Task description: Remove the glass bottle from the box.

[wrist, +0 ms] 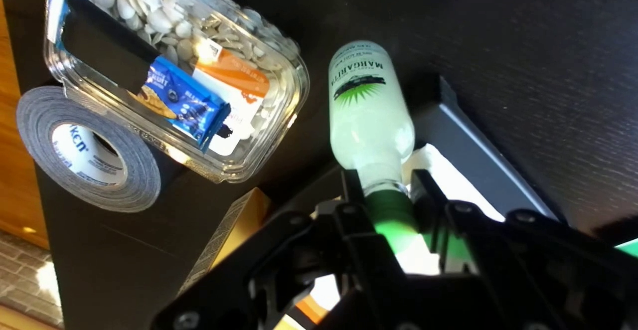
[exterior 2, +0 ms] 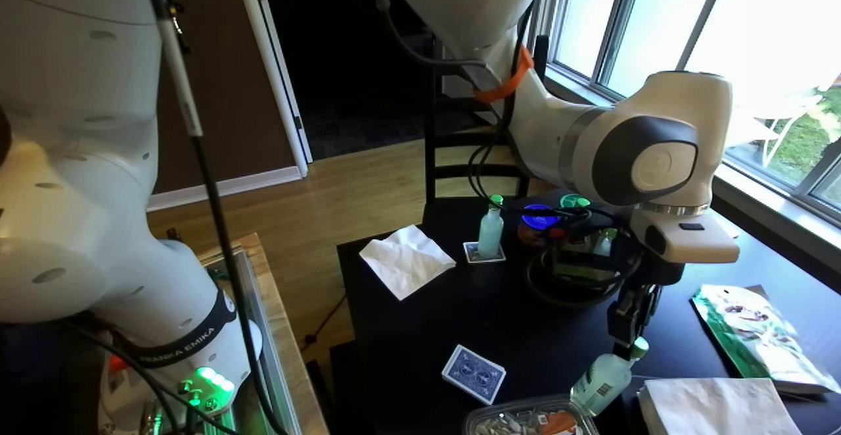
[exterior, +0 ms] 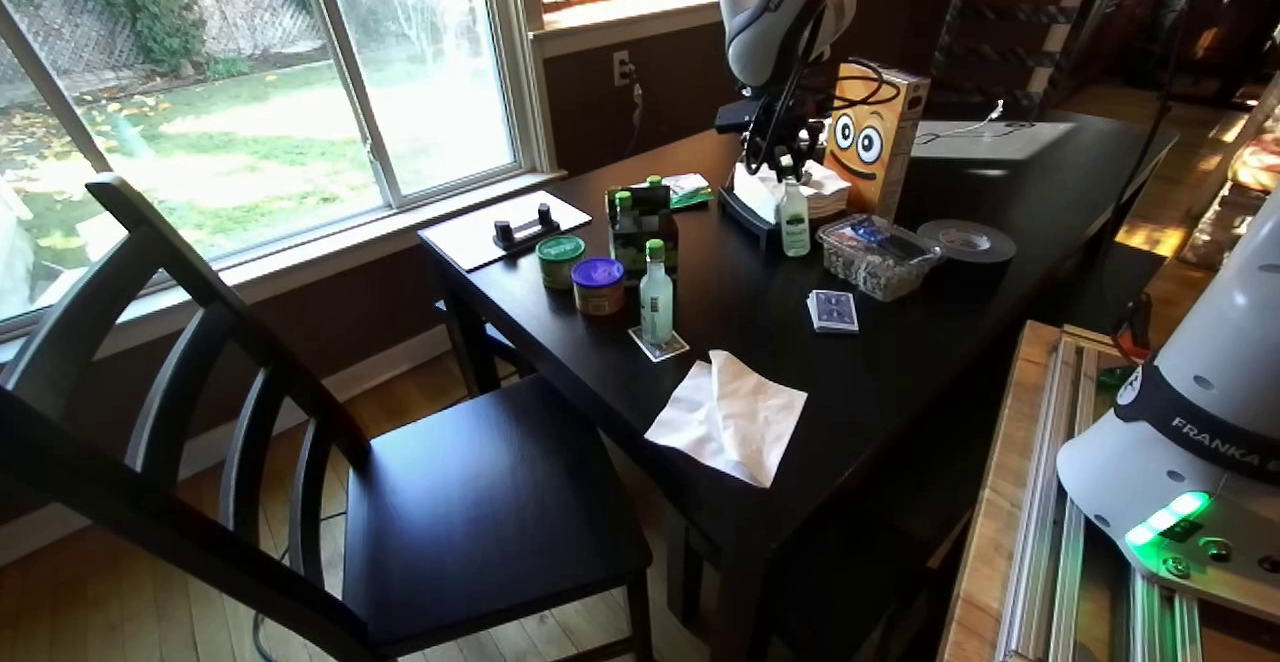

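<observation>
Fingers (wrist: pixel 352 189) clasp the glass bottle (wrist: pixel 371 115) by its neck, between edges of clear tray (wrist: pixel 300 88) and napkin holder (wrist: pixel 461 146).

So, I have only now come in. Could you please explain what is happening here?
The robot's gripper holds a green-capped margarita bottle by its neck and cap, beside the napkin stack and the clear plastic tray. The held bottle is clear of the dark carrier, where more green caps show. I cannot tell whether its base touches the table. A similar bottle stands upright on a small square mat.
</observation>
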